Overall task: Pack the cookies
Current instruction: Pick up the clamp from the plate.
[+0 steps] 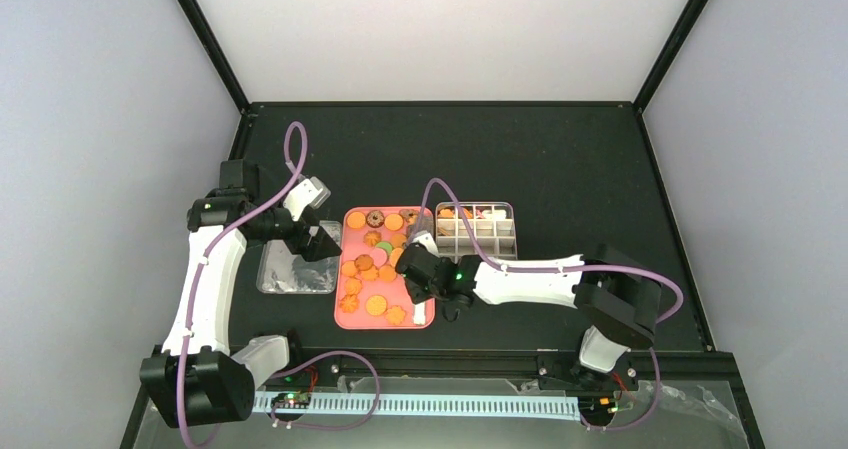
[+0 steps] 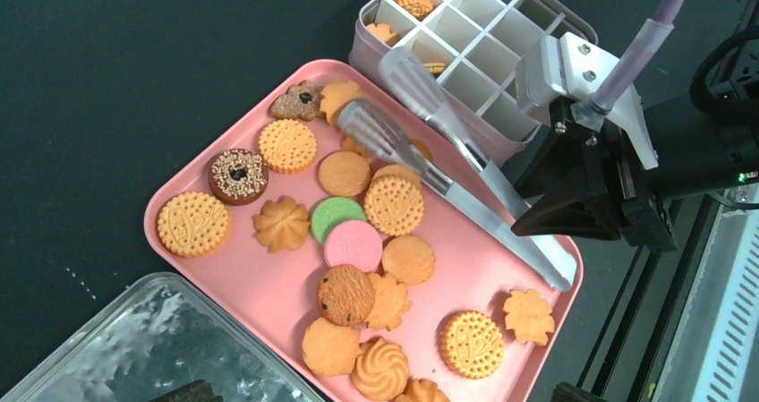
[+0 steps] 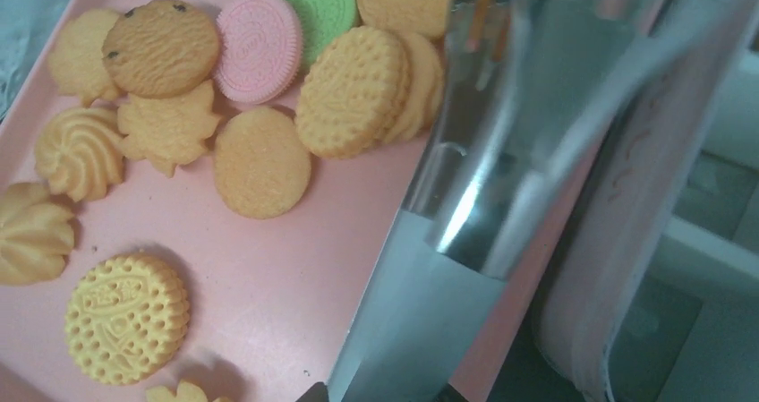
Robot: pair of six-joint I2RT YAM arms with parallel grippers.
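The cookies (image 2: 394, 205) lie loose on a pink tray (image 2: 268, 286): orange rounds and flower shapes, a pink one (image 2: 353, 245), a green one (image 2: 335, 216) and a brown ring (image 2: 237, 175). My right gripper (image 1: 425, 279) is shut on a pair of metal tongs (image 2: 447, 178). The tongs reach across the tray's right side, tips slightly apart by the cookies at its far end. In the right wrist view the tongs (image 3: 501, 196) lie right of the middle, beside the cookies (image 3: 353, 89). My left gripper (image 1: 318, 239) hangs open left of the tray, holding nothing.
A white gridded tin (image 2: 501, 62) stands against the tray's far right corner, with a few cookies in its back cells (image 2: 414, 4). A clear lid (image 1: 295, 274) lies flat left of the tray, under my left gripper. Black table (image 1: 560, 159) all around.
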